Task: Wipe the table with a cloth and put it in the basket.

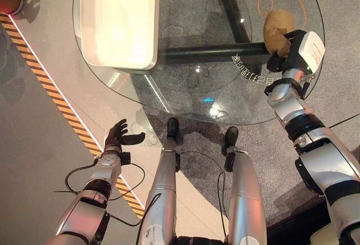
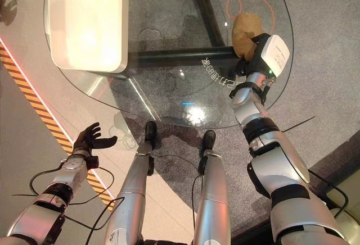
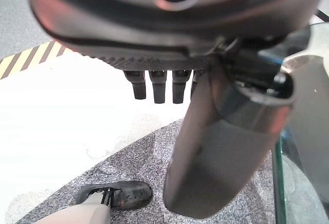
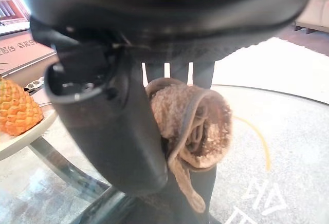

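Observation:
A bunched brown cloth point(image 1: 278, 28) rests on the right end of the round glass table point(image 1: 197, 87). My right hand point(image 1: 292, 45) is shut on it from the near side. In the right wrist view the cloth point(image 4: 195, 126) is rolled up and pinched between the thumb and the fingers. A white rectangular basket point(image 1: 121, 64) stands on the far left part of the table, well apart from the cloth. My left hand point(image 1: 117, 137) hangs open and holds nothing, at table height, left of the table's near edge; its fingers point(image 3: 157, 88) are straight.
A black frame bar point(image 1: 208, 51) runs under the glass. An orange ring point(image 1: 304, 3) is drawn on the table beyond the cloth. Yellow-black striped tape point(image 1: 50, 87) crosses the floor at left. A pineapple point(image 4: 18, 108) lies on a white plate.

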